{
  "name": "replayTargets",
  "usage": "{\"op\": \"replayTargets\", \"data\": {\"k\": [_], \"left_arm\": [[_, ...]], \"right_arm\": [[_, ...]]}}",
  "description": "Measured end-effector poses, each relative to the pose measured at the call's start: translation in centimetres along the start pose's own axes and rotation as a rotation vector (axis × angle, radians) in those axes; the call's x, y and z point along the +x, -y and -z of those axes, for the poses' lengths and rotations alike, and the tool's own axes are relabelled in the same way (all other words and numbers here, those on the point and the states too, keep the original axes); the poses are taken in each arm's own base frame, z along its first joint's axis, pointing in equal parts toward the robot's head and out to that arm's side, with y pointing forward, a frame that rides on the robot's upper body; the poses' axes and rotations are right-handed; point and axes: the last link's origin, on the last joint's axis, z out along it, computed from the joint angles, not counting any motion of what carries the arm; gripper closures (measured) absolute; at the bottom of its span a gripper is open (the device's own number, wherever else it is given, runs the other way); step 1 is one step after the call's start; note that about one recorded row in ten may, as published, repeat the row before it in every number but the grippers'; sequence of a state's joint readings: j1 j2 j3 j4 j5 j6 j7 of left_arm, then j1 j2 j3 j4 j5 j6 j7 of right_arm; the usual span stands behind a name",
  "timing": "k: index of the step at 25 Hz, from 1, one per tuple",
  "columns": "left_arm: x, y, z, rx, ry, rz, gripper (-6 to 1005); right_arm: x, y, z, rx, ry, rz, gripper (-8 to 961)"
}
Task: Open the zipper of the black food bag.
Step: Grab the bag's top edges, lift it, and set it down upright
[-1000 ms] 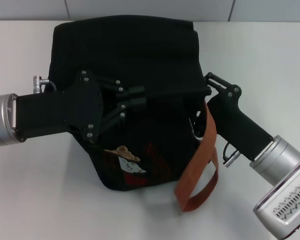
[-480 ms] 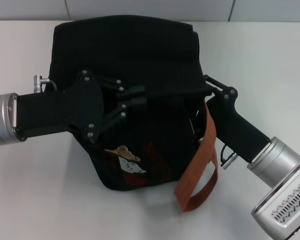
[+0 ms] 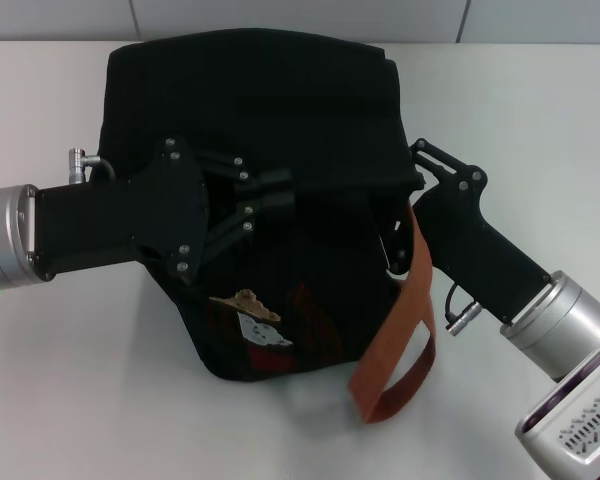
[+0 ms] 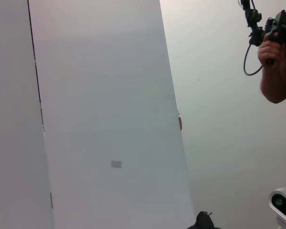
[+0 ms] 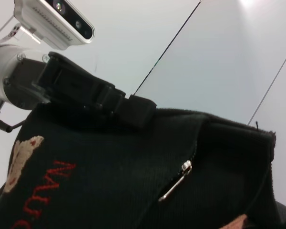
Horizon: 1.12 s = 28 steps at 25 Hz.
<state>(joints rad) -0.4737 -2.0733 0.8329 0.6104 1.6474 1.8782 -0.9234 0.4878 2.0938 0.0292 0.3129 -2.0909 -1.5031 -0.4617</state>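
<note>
Black food bag (image 3: 270, 130): soft cloth, floppy, middle of white table (image 3: 60, 380).
Zipper (image 5: 175, 181): I'd pinch its small shiny pull.
Left claw (image 3: 280, 195): at 9 o'clock, fingers together on bag.
Right claw (image 3: 417, 168): at 3 o'clock, can't tell.

Both grippers at the black food bag (image 3: 260, 130)

Left gripper (image 3: 280, 195) presses the bag's front; right gripper (image 3: 412, 165) touches its side by 1 orange-brown strap (image 3: 395, 330).

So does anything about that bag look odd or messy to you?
A little. The black food bag is lying tipped over on the white table, and one orange strap trails loose across the tabletop. Both grippers, left and right, press against it. Nothing looks spilled or torn.
</note>
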Motion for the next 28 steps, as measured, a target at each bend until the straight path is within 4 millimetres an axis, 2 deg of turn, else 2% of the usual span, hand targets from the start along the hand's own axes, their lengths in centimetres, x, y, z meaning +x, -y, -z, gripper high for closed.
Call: {"op": "replayTargets", "data": {"k": [4,13,28], "left_arm": [[0.0,0.0,0.0,0.001,0.0,0.0,903],[0.0,0.2,-0.1,0.002,0.002,-0.004,903],[-0.1,0.1,-0.3,-0.001,-0.003,0.005,903]], "right_arm": [[0.1,0.1,0.2,0.005,-0.005,0.0,496],[-0.2,0.6,2.1,0.066,0.009,-0.069,496],[-0.3,0.2,1.7,0.029,0.018,-0.088,496]]}}
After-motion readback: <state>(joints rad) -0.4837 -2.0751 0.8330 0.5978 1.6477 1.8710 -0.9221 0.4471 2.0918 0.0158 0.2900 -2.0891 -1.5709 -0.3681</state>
